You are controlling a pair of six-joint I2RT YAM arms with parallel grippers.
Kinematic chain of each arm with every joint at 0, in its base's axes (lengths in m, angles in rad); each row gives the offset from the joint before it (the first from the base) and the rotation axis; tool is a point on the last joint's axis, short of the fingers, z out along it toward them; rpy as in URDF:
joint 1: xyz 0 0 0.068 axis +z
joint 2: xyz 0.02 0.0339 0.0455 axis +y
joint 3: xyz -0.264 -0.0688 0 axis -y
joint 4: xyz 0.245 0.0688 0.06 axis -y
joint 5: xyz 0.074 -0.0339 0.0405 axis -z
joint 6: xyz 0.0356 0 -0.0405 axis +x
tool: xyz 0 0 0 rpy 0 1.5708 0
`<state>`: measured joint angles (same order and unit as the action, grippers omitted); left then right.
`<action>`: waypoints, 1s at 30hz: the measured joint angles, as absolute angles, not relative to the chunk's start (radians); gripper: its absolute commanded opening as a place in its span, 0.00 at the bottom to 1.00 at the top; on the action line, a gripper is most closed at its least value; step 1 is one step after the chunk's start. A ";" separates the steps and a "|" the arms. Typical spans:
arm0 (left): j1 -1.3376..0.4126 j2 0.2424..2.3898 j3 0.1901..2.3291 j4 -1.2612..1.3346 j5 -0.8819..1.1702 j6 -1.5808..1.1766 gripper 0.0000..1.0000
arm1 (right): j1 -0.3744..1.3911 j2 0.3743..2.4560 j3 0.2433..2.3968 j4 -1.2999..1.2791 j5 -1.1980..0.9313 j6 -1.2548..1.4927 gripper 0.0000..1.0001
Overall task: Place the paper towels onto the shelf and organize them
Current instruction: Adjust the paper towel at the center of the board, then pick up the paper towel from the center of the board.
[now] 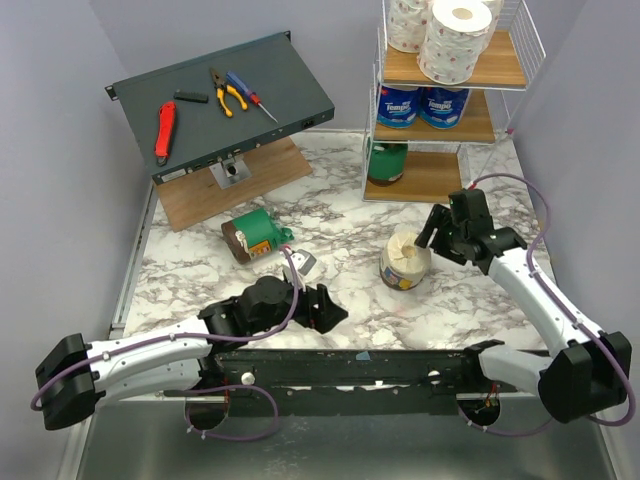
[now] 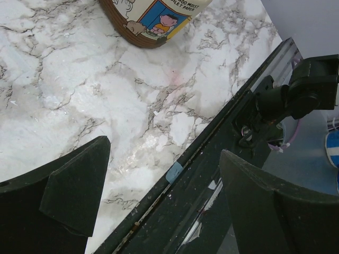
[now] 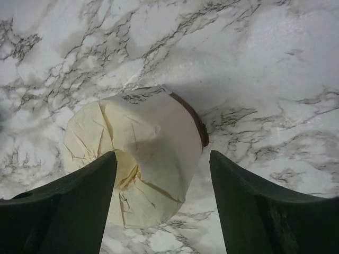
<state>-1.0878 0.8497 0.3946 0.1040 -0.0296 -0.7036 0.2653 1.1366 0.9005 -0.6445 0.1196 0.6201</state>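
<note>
The right pincer (image 3: 161,156) hangs with its jaws spread wide and empty. The cream roll (image 3: 135,169) stands on end directly under it, between the 2 fingers, and no contact shows.

The roll looks light and soft. Its paper wrap is crumpled over the top, so it would likely dent under a hard squeeze and may be a little slick. The best hold is probably across the round sides at about mid-height, with gentle pressure. The puckered top offers nothing firm.

Straight beyond the pincer rises the shelf (image 1: 435,178). Its bottom board holds 1 green roll (image 1: 386,160) at the left, with bare wood to the right. The 2 blue rolls (image 1: 420,105) fill the middle tier and white rolls (image 1: 455,40) crowd the top. The thin wire uprights and the middle board look like the main obstacles to a low entry.

Well left of the pincer, a second green roll (image 1: 255,235) lies on its side on the table (image 1: 190,275). The left pincer (image 1: 328,310) is less far left and nearer, also spread and empty.
</note>
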 measured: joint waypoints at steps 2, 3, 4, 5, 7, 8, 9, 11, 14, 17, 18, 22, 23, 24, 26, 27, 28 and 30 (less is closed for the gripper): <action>-1.088 0.844 0.392 0.102 -0.030 -0.704 0.89 | 0.266 1.149 0.879 -0.623 0.085 0.633 0.73; -1.088 0.838 0.389 0.101 -0.030 -0.703 0.89 | 0.266 1.153 0.871 -0.614 0.074 0.639 0.73; -1.088 0.834 0.388 0.101 -0.030 -0.703 0.90 | 0.266 1.155 0.864 -0.602 0.064 0.645 0.73; -1.088 0.831 0.387 0.101 -0.030 -0.703 0.90 | 0.266 1.154 0.857 -0.591 0.056 0.650 0.73; -1.088 0.822 0.384 0.100 -0.030 -0.702 0.90 | 0.266 1.150 0.845 -0.570 0.041 0.657 0.72; -1.088 0.820 0.382 0.100 -0.030 -0.702 0.90 | 0.266 1.149 0.841 -0.563 0.032 0.658 0.71; -1.088 0.820 0.382 0.100 -0.030 -0.702 0.90 | 0.266 1.149 0.838 -0.557 0.025 0.659 0.70; -1.088 0.820 0.379 0.099 -0.030 -0.701 0.90 | 0.266 1.148 0.829 -0.543 0.010 0.660 0.69; -1.088 0.820 0.376 0.099 -0.030 -0.701 0.90 | 0.266 1.139 0.803 -0.532 -0.004 0.661 0.65; -1.088 0.821 0.376 0.099 -0.030 -0.701 0.90 | 0.266 1.127 0.774 -0.532 -0.007 0.661 0.62; -1.088 0.821 0.376 0.099 -0.030 -0.701 0.90 | 0.266 1.122 0.767 -0.531 -0.007 0.661 0.62; -1.088 0.821 0.376 0.099 -0.030 -0.701 0.90 | 0.266 1.107 0.749 -0.532 -0.007 0.661 0.54; -1.088 0.821 0.376 0.099 -0.030 -0.701 0.90 | 0.266 1.107 0.749 -0.531 -0.006 0.661 0.52; -1.088 0.822 0.376 0.099 -0.030 -0.701 0.90 | 0.266 1.107 0.749 -0.531 -0.005 0.661 0.50; -1.088 0.822 0.376 0.099 -0.030 -0.701 0.90 | 0.266 1.107 0.749 -0.529 -0.003 0.661 0.47; -1.088 0.823 0.376 0.098 -0.030 -0.701 0.90 | 0.266 1.107 0.749 -0.527 -0.002 0.662 0.46; -1.088 0.823 0.376 0.097 -0.030 -0.701 0.90 | 0.266 1.107 0.749 -0.524 -0.001 0.662 0.45; -1.088 0.823 0.376 0.092 -0.030 -0.700 0.90 | 0.266 1.111 0.749 -0.518 -0.001 0.662 0.41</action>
<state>-1.0878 0.8227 0.3763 0.0921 -0.0299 -0.6998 0.2661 1.1107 0.7486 -0.5179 -0.0013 0.6621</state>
